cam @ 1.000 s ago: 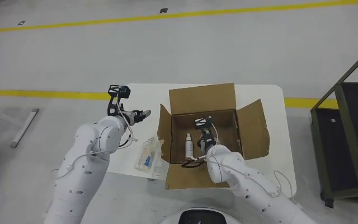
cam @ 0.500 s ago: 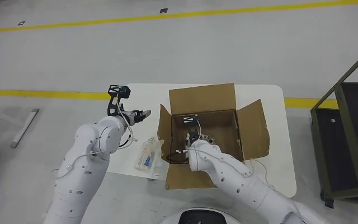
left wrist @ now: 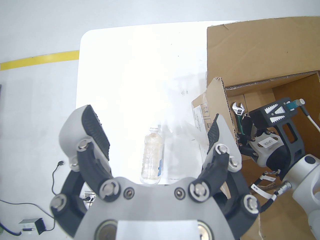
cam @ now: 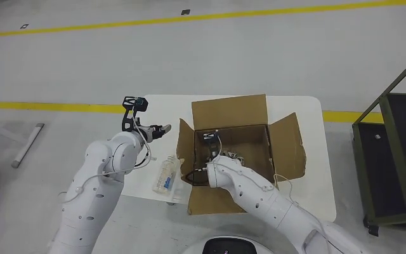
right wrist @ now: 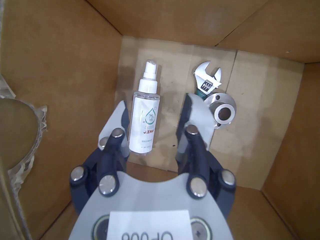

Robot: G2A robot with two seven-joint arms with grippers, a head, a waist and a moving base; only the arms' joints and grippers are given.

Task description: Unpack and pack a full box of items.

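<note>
Right gripper (right wrist: 155, 106) hangs inside the cardboard box (right wrist: 62, 63), jaws wide around a spray bottle (right wrist: 145, 123).

The spray bottle lies flat on the box floor between the fingers, close to one and ungripped; a wrench (right wrist: 207, 78) and a metal flange (right wrist: 223, 112) sit just outside the other finger. Over the past second this arm has swung toward the box's left wall. The left gripper (left wrist: 151, 121) has stayed put, spread wide and empty above a plastic bottle (left wrist: 151, 156) on the table (left wrist: 130, 63).

Left arm (cam: 111, 159) and right arm (cam: 248, 188), jaws spread wide.
</note>
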